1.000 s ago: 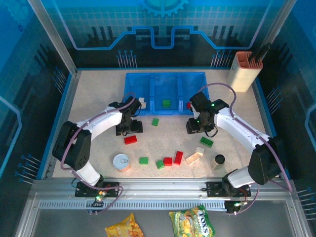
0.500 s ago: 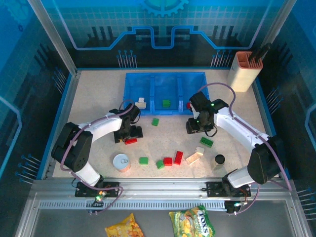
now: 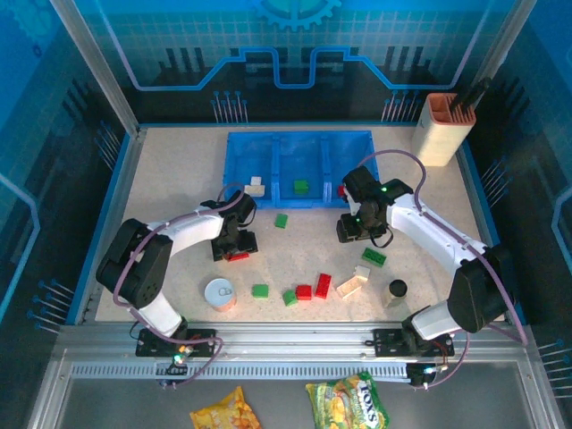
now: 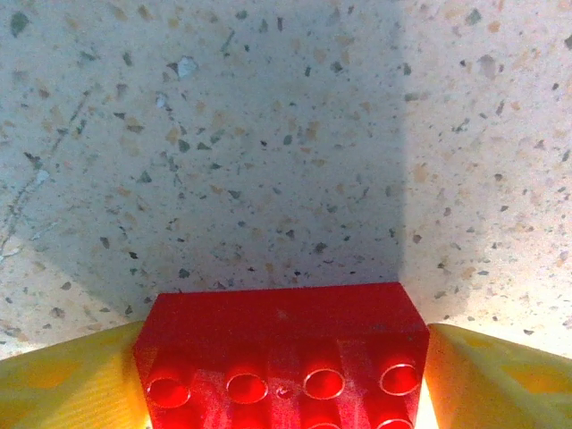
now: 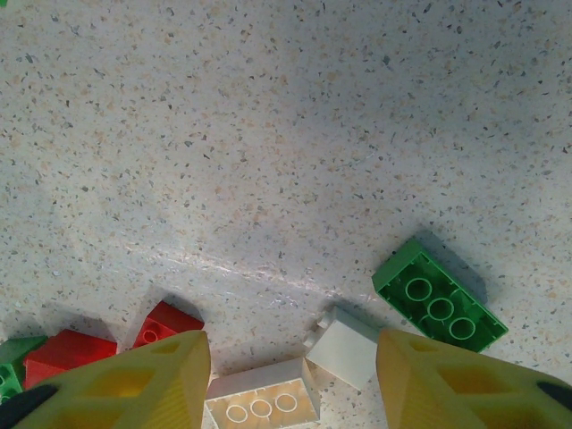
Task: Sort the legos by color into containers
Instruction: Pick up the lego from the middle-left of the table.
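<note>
My left gripper [image 3: 231, 248] sits low over the table [image 3: 179, 179], left of centre in the overhead view. In my left wrist view, at the bottom of the frame, its yellow fingers [image 4: 63, 380] stand just beside the two short ends of a red lego [image 4: 281, 335], studs toward the lens. The gripper is still closing on that brick and a touch wider than the brick is long. I cannot tell whether the brick is off the table.

My right gripper [image 3: 362, 231] hangs right of centre, just below the blue bin [image 3: 268, 150]. Its jaws stand apart and hold nothing. Through the gap, my right wrist view shows a green lego [image 5: 440, 308] at lower right, two cream legos [image 5: 261, 402] at bottom centre and red ones [image 5: 165, 323] at lower left.

The bin lies at upper centre. Its left compartment holds a cream brick [image 3: 256, 186], the middle one a green brick [image 3: 302, 187], and some red [image 3: 341, 189] shows in the right one. More loose legos [image 3: 304, 291] lie scattered across the lower middle of the table.
</note>
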